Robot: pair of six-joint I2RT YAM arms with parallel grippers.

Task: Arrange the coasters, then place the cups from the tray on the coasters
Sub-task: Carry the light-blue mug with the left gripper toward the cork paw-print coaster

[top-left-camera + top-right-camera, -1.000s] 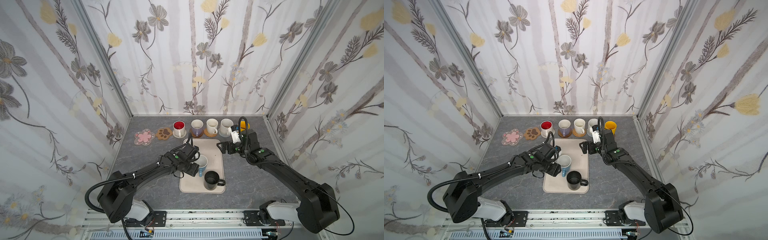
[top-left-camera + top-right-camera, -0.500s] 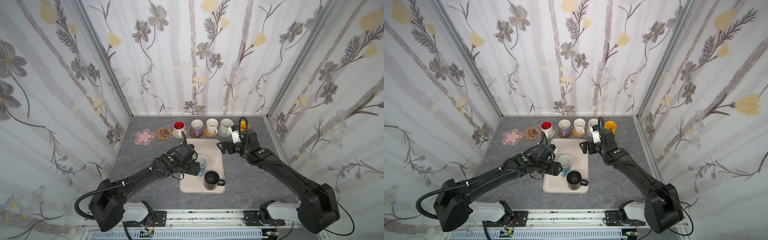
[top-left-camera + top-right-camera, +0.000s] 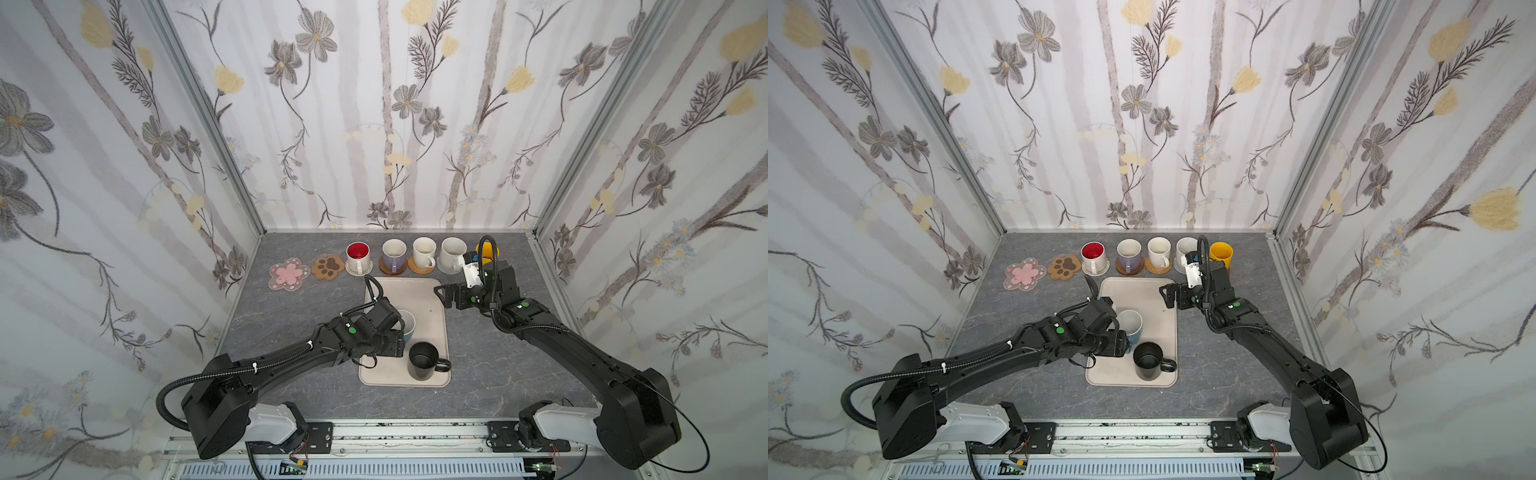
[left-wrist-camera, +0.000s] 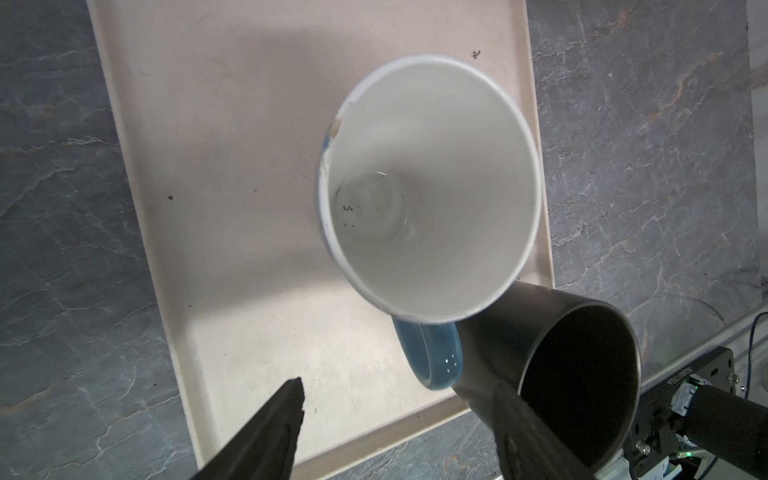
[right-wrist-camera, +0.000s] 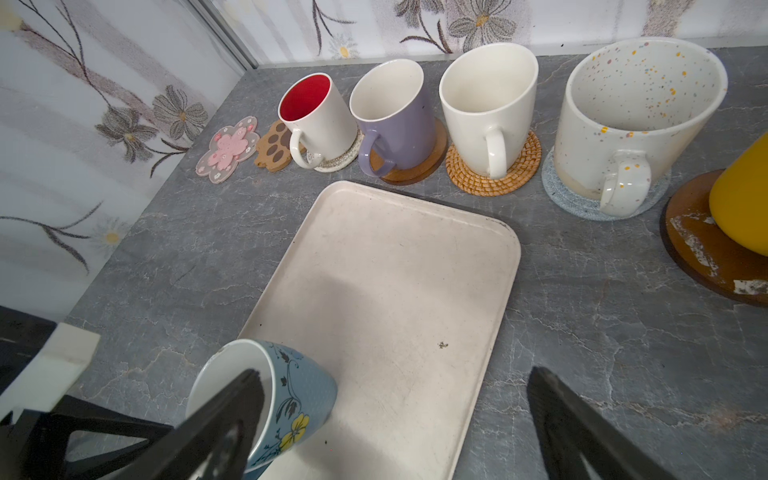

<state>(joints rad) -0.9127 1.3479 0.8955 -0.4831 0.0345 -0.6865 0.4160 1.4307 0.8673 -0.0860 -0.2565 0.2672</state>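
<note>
The left pincer [image 4: 397, 386] hangs over the near half of the tray [image 3: 424, 291], its jaws apart with nothing in them. The left wrist view looks between them into the light blue mug [image 4: 432, 187], whose handle points toward them with neither finger touching it. This mug stands upright on the tray, and the black mug [image 3: 422, 361] stands just beside it, nearer the front edge. Whether the two touch cannot be told. The right pincer [image 5: 395, 374] hovers over the far right corner of the tray, spread wide and empty. Along the back of the counter [image 3: 291, 324] runs a row. The pink flower coaster [image 5: 228, 147] and the brown paw coaster [image 5: 274, 149] lie bare at the left end. The red-inside mug [image 5: 316, 116] sits on the whitish crocheted coaster [image 5: 336, 164], and the lavender mug [image 5: 399, 112] on the brown wooden disc [image 5: 419, 170]. The cream mug [image 5: 486, 104] sits on the rattan disc [image 5: 494, 178], and the speckled mug [image 5: 631, 116] on the grey-blue coaster [image 5: 573, 203]. The yellow mug [image 5: 744, 199] sits on the amber disc [image 5: 698, 249]. All five mugs stand upright.
</note>
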